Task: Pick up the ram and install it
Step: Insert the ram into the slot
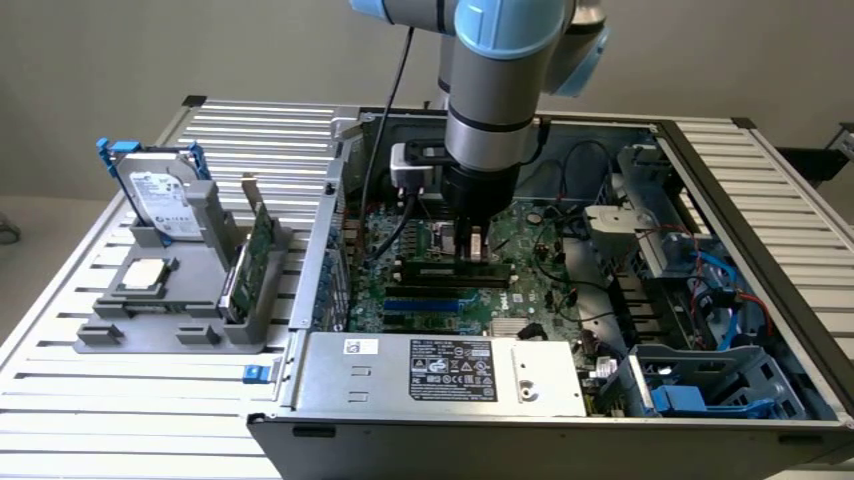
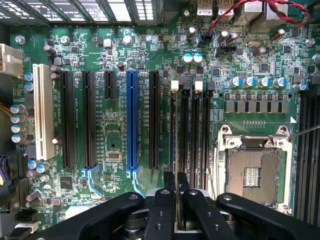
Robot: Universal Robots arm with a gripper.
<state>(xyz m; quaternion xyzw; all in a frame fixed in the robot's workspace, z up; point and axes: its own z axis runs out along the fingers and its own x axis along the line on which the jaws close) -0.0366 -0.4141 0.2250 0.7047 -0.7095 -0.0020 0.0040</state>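
In the wrist view my gripper [image 2: 177, 182] points straight down at the motherboard [image 2: 115, 125], its two black fingers [image 2: 169, 192] pressed close together. Between them stands the ram [image 2: 177, 202], seen edge-on as a thin strip. It lines up with the memory slot with the white latch [image 2: 174, 86], the outermost of several parallel memory slots [image 2: 192, 130] beside the CPU socket [image 2: 252, 170]. I cannot tell whether it is seated. In the exterior view the gripper [image 1: 467, 252] reaches into the open computer case [image 1: 334, 200], just above the slots.
A power supply [image 1: 441, 370] fills the case's front; cables and a drive cage [image 1: 707, 385] crowd the exterior view's right. Outside the case, on the exterior view's left, a grey holder [image 1: 174, 335] carries a hard drive [image 1: 160, 205] and a green expansion card [image 1: 247, 260].
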